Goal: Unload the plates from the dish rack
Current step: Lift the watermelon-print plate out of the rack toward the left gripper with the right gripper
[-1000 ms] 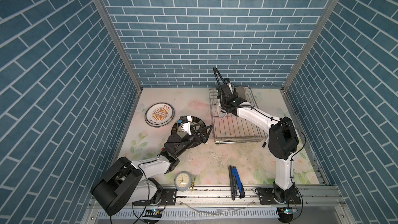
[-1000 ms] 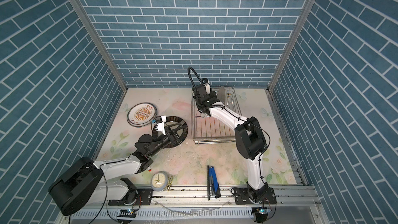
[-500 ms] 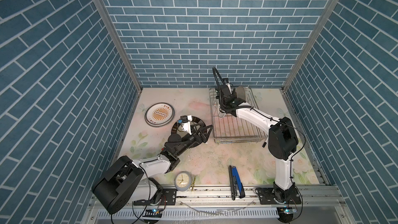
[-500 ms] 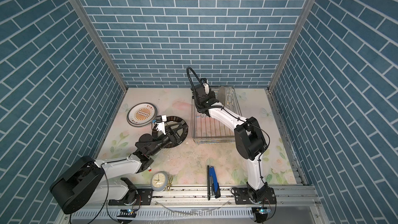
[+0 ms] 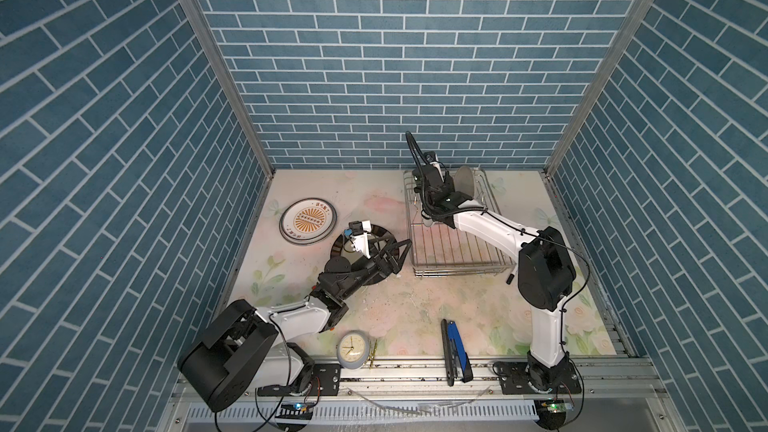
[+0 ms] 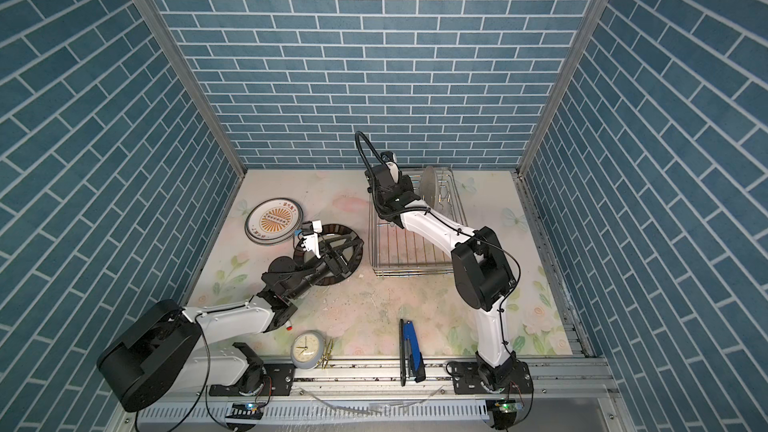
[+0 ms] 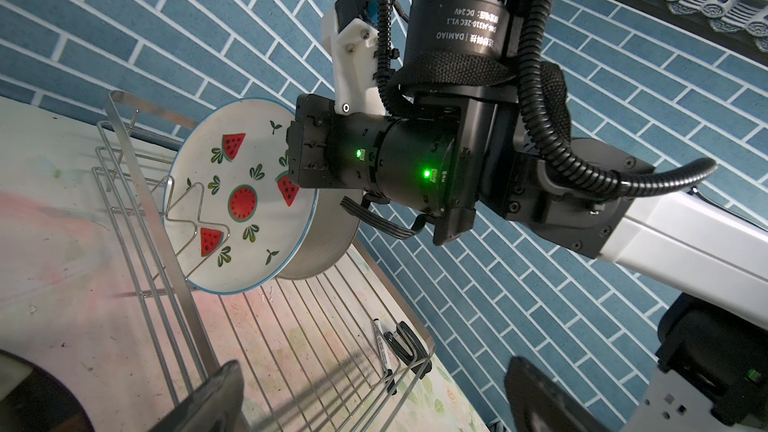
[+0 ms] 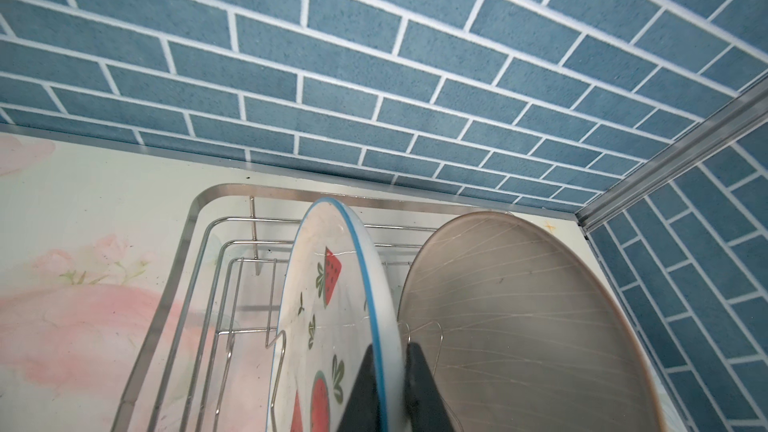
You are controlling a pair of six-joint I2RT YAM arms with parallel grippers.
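The watermelon plate (image 8: 324, 326) stands on edge in the dish rack (image 8: 195, 218). Your right gripper (image 8: 388, 367) is clamped on its top rim, one finger on each face. That is a narrow bite on a glazed edge, so the plate can swing or slide between the pads as soon as its weight comes off the wires.

Below the gripper, a bent wire prong (image 7: 195, 201) crosses the plate's painted face. If you pull toward that side before the plate's lower edge is above the prong, it will likely hook and drag the whole rack.

Just beyond the gripper's back finger, the grey plate (image 8: 519, 326) leans close. I cannot tell whether it touches the watermelon plate. A tilt or twist on the way up could knock it flat or chip both.

Well apart from that gripper, your left gripper (image 5: 400, 263) hangs with its fingers spread wide and empty over the dark-rimmed plate (image 6: 334, 229), close to the rack's near corner. It may sit in the carrying path, so mind a clash there.
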